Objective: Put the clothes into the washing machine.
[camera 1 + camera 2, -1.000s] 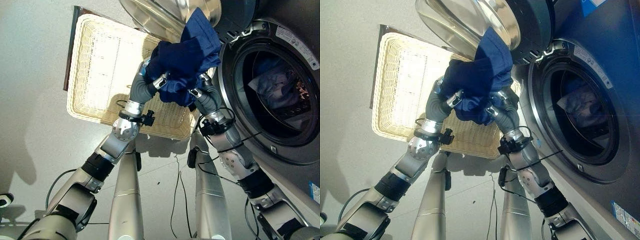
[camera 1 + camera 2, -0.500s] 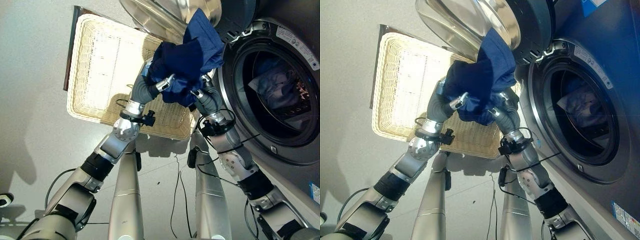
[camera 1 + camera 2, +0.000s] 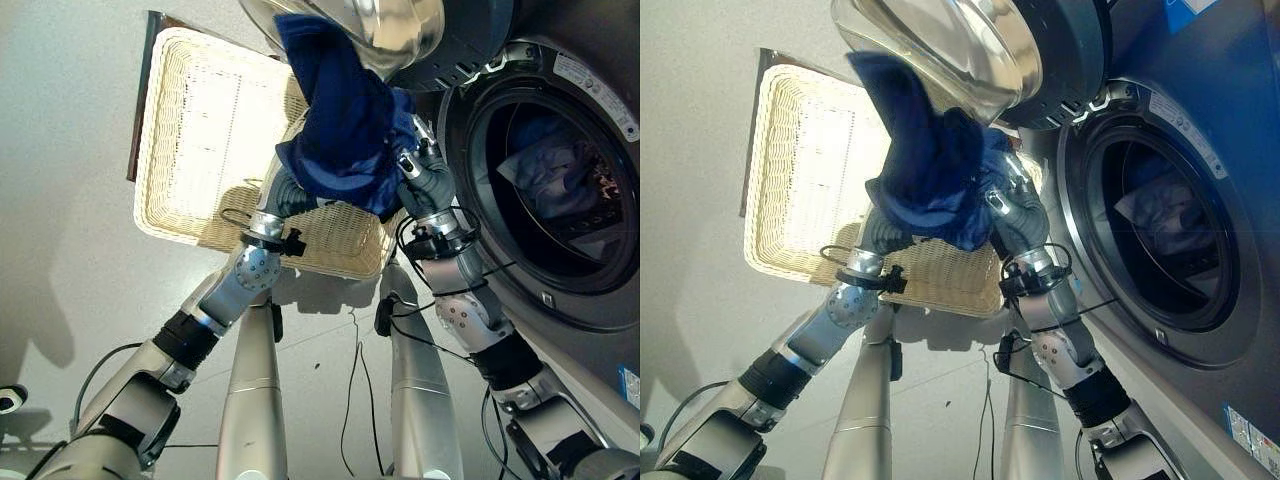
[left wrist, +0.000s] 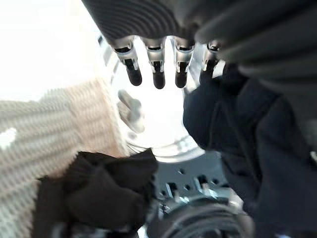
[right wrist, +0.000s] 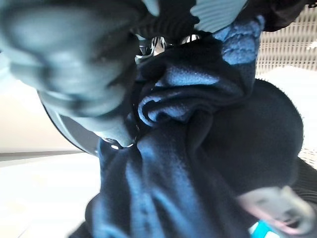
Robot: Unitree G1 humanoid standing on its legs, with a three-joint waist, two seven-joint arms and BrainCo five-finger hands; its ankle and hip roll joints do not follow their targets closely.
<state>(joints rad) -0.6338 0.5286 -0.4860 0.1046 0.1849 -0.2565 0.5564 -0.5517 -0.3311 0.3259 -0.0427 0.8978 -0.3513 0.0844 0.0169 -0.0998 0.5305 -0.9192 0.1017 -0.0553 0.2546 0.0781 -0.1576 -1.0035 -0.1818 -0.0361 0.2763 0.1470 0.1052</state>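
Left eye view: holding blue garment [image 3: 345, 125] over basket's edge; right hand [image 3: 418, 178] clenched on it, left hand [image 4: 158, 69] fingers straight; next, keep it over the basket.

Both my arms are stretched up and forward, forearms angling in toward each other so the wrists end up close together. My left robot hand [image 4: 157, 69] has its fingers straight out in a row, nothing curled, going by the wrist view. My right robot hand [image 3: 425, 178] sits just beside it with the wrist bent up; its fingers are buried under dark blue cloth, so I can't tell how they're set.
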